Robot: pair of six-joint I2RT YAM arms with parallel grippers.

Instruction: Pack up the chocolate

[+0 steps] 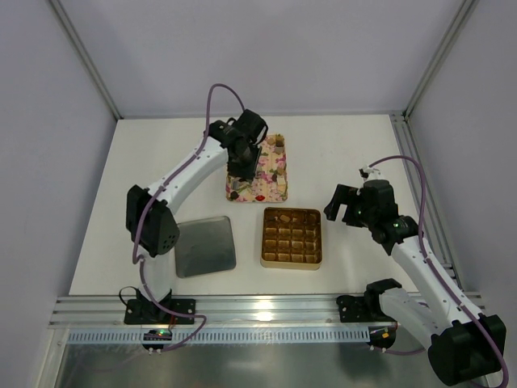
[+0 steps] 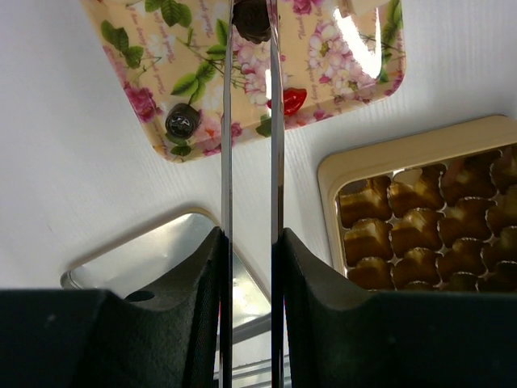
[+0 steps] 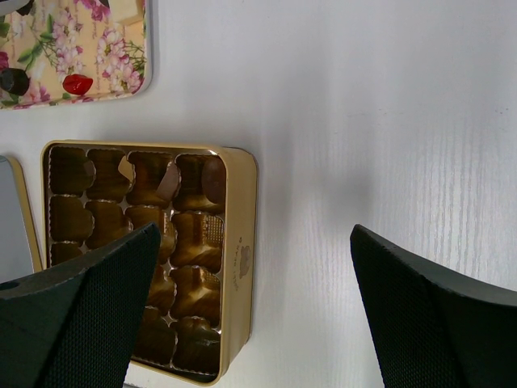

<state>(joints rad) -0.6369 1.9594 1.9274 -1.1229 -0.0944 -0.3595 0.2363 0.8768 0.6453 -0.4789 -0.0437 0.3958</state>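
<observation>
The chocolate lies as small pieces on the pink floral tray (image 1: 273,179). In the left wrist view a dark piece (image 2: 182,121) and a red foil piece (image 2: 292,100) lie on the tray (image 2: 145,56). My left gripper (image 1: 245,171) is over the tray's near left part. Its long thin blades (image 2: 251,6) are shut on a dark chocolate piece (image 2: 252,24). The gold box (image 1: 292,264) is in front of the tray, and most of its cells look empty. One dark piece (image 3: 212,179) sits in a corner cell. My right gripper (image 1: 339,206) (image 3: 254,234) is open and empty beside the box's right edge (image 3: 241,259).
A silver metal lid (image 1: 205,245) lies flat left of the gold box and also shows in the left wrist view (image 2: 153,255). White table surface lies to the right of the box (image 3: 388,121). Frame posts stand at the back corners.
</observation>
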